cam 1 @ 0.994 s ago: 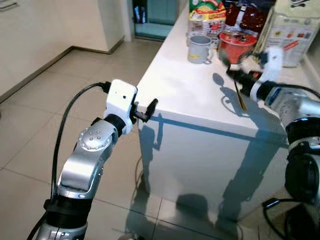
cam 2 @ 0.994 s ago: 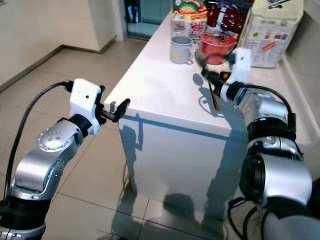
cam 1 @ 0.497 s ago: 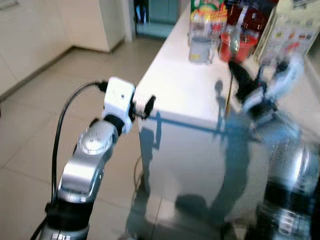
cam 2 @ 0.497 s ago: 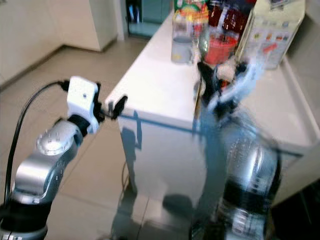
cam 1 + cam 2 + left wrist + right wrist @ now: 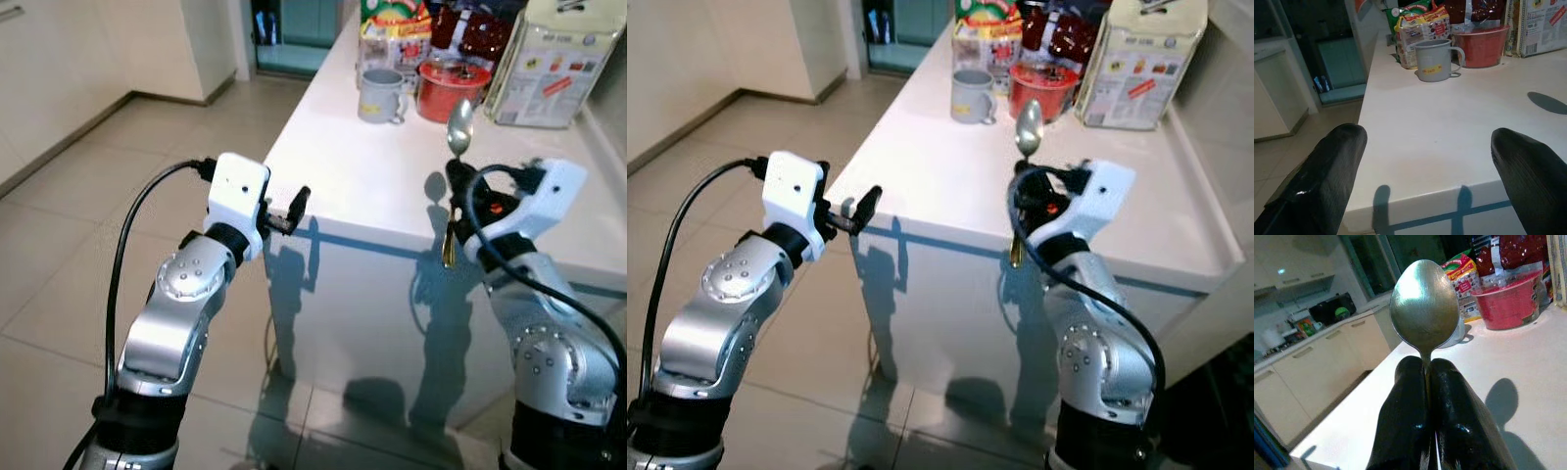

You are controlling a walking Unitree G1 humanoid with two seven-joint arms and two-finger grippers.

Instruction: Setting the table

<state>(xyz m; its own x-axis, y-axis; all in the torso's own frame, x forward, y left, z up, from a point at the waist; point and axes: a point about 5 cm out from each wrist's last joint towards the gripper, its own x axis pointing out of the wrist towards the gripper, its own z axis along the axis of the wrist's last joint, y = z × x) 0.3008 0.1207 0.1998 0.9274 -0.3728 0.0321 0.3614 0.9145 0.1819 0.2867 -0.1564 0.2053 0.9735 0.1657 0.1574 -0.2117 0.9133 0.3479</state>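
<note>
Left eye view: white table [image 5: 362, 176], near half bare, nothing laid out yet — setting judged barely begun, nearly everything left to do. Back edge crowded: large printed carton [image 5: 554, 59], snack bags [image 5: 394, 39], red bowl [image 5: 454, 90], grey mug [image 5: 380, 95]. Nothing between claws and open surface; clutter only a concern if reaching deep. Left claw [image 5: 294, 208] spread wide and empty, hovering just off the table's near corner, fingers [image 5: 1322, 181] framing the bare top. Right claw [image 5: 1439, 404] clamped on a spoon [image 5: 458, 125] by its neck, bowl end up, handle hanging below, held upright above the near edge, still to be placed.
</note>
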